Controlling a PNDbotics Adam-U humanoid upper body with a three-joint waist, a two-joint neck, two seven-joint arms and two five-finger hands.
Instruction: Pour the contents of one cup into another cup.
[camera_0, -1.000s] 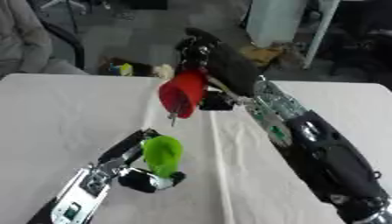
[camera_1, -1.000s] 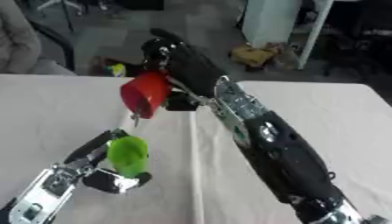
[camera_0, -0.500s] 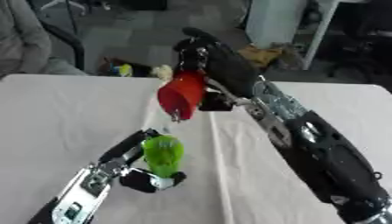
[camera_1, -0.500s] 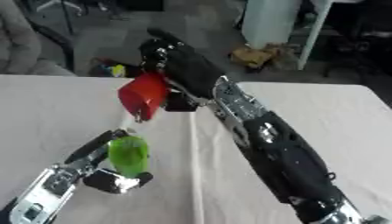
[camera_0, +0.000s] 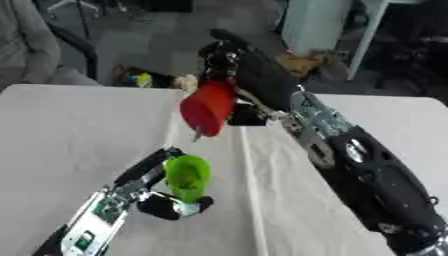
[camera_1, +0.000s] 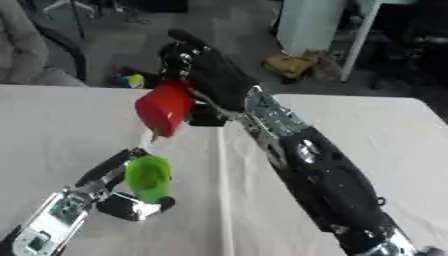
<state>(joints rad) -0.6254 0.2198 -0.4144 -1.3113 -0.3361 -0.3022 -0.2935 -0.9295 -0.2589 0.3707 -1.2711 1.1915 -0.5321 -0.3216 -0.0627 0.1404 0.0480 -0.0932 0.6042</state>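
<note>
Both views come from the robot's head, two eyes of one stereo camera set side by side, looking down and forward over the white tabletop (camera_0: 70, 130) from close above. The arms enter from the lower corners and fill much of each frame. The two views share nearly the whole scene; things sit further left in the right eye view. Beyond the tabletop's far edge both take in the floor
</note>
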